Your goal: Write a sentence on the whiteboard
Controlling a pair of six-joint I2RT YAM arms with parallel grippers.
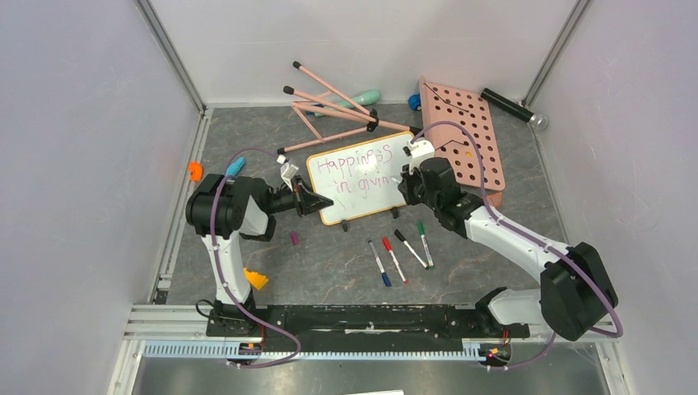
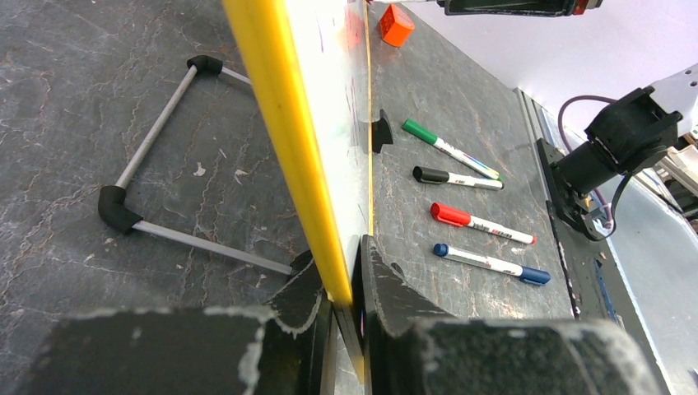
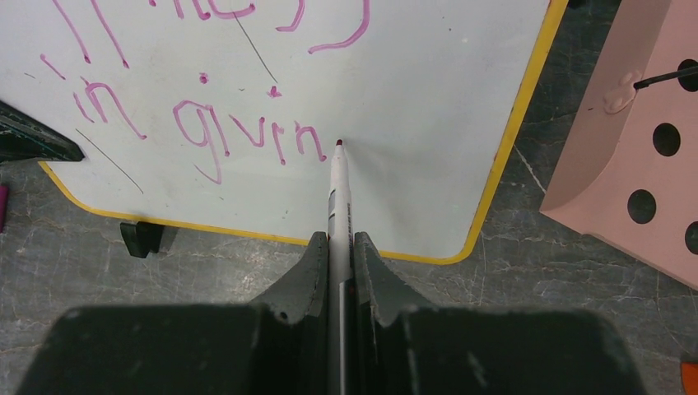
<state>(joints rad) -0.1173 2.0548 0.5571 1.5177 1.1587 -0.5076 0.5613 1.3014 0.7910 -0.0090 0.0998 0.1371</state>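
Whiteboard (image 3: 428, 99) at twelve o'clock of right gripper (image 3: 337, 243), which clamps marker (image 3: 339, 185); long axis nine-to-three. Left gripper (image 2: 342, 278) pinches its edge.

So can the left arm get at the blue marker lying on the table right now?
Probably not yet. The left gripper is shut on the edge of the whiteboard, so it is occupied. The blue marker itself lies in the open with nothing over it.
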